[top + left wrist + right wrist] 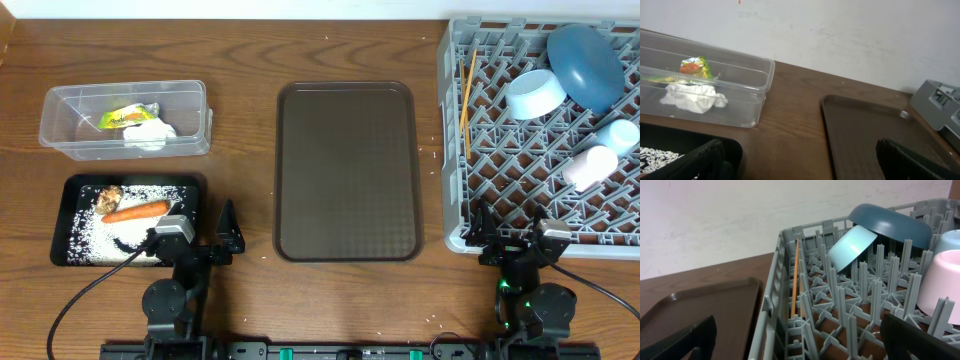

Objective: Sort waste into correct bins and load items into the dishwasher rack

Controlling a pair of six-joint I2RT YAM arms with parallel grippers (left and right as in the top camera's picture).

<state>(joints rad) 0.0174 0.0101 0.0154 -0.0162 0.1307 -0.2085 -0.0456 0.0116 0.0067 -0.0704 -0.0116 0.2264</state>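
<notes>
Overhead, snack wrapper (126, 117) print unreadable, clear tub (191, 100)

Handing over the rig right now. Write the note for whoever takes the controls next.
Left gripper: open, holding nothing, low by the black tray.
Right gripper: open, holding nothing, at the rack's near corner.
Clear tub: wrapper and paper.
Black tray: carrot, rice, brown lump.
Rack: chopsticks, two bowls, blue cup, whitish cup.
Done: sorting and loading, by the look of it.
Left: apparently nothing; serving tray holds nothing.
</notes>
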